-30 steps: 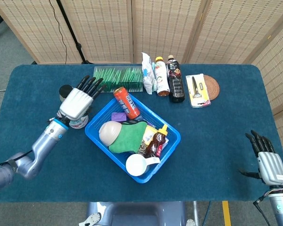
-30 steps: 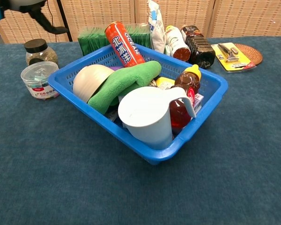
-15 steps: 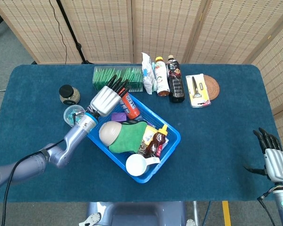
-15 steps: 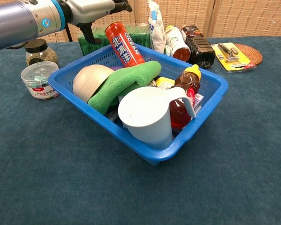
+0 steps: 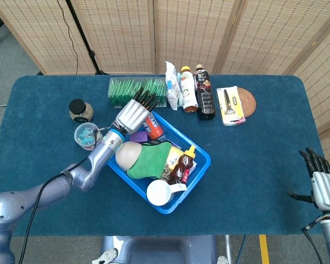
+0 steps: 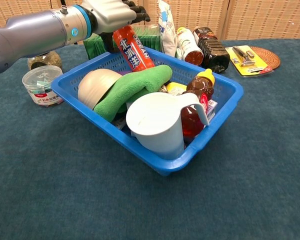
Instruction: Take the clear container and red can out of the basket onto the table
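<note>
With the clear round plastic container (image 5: 87, 136) already set on the blue table (image 5: 253, 143), the left hand (image 5: 133, 114) is held spread and empty over the red cylindrical can (image 6: 131, 47), propped inside the blue plastic basket (image 6: 220, 127), presumably for grasping, while the right hand (image 5: 325, 190) is kept idle, unclenched.

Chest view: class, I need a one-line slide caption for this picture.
Left hand reaches over the red can leaning in the blue basket; the clear container already stands on the table.

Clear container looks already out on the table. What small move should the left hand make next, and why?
Probably lower and close the left hand around the red can. It hovers over the can's upper end, fingers apart, holding nothing, while the can leans inside the blue basket.
</note>
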